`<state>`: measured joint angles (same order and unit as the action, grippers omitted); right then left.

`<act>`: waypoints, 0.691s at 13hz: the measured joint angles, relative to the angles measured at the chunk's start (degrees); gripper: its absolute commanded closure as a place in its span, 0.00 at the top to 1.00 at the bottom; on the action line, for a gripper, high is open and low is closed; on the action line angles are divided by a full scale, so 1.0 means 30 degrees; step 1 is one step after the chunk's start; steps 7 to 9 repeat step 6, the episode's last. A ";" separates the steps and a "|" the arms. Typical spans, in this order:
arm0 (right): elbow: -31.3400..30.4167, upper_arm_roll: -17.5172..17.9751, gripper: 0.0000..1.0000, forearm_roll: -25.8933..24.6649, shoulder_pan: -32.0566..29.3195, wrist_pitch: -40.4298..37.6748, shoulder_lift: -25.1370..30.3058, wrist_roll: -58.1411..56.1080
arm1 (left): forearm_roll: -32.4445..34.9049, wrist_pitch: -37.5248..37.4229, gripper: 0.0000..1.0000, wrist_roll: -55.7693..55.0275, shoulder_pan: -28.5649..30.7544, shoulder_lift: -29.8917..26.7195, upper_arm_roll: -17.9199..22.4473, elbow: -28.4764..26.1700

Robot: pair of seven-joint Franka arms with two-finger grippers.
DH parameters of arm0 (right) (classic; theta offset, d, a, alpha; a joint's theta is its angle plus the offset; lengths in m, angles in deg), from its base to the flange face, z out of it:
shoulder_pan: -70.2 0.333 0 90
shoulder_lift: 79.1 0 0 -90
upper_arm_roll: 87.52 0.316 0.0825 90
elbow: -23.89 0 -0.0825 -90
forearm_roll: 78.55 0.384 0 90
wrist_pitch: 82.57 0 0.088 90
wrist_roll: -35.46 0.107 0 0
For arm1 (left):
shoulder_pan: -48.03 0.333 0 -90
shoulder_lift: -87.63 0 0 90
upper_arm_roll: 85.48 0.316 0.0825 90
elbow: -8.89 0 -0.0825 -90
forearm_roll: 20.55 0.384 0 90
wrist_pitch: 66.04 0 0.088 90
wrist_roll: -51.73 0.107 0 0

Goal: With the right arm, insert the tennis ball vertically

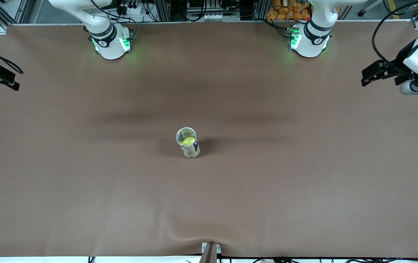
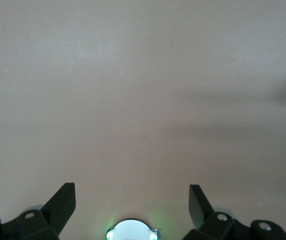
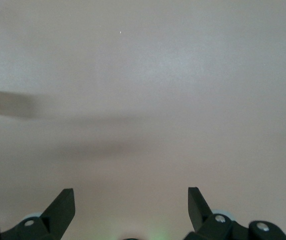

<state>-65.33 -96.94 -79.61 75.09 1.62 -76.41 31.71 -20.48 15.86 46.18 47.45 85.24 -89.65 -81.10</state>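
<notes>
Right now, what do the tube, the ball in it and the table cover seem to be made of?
Tube: likely clear glossy plastic, the ball shows through. Tennis ball: yellow, probably felt. Table cover: matte brown sheet, maybe fabric, rippled at its edge.

The tennis ball point(image 1: 187, 140) shows through the can's point(image 1: 188, 143) mouth (its label unreadable).
</notes>
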 measured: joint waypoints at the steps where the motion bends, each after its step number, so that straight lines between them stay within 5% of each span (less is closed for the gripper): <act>1: -0.0003 -0.0004 1.00 0.0000 -0.0003 0.0001 0.0000 0.0000 | 0.0000 -0.0047 1.00 0.0475 0.0461 -0.0071 0.0008 0.0001; 9: -0.0011 -0.0011 1.00 0.0000 -0.0007 0.0002 0.0000 0.0000 | 0.0000 -0.0078 1.00 0.1005 0.0951 -0.0134 -0.0124 0.0263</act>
